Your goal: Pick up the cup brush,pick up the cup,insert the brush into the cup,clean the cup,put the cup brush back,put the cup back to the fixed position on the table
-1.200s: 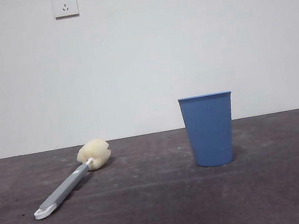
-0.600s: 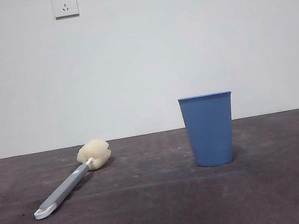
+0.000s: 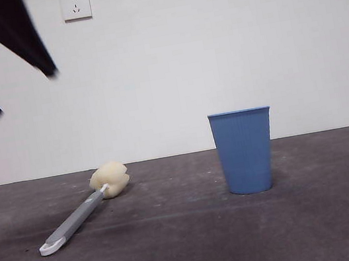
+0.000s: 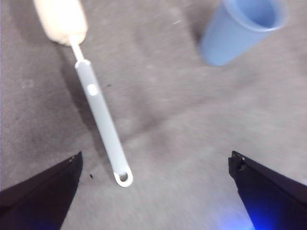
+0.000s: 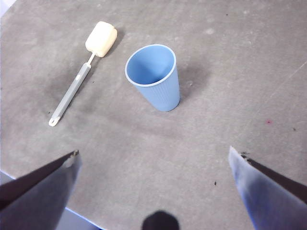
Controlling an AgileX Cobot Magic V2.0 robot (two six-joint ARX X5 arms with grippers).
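Left gripper [image 3: 17,90] newly in, jaws spread | cup brush [image 3: 84,209] below, untouched | right gripper [image 5: 153,160] open

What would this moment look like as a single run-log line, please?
left gripper: open, above cup brush | right gripper: open, high above table | cup brush: lying flat, untouched | cup: upright, untouched
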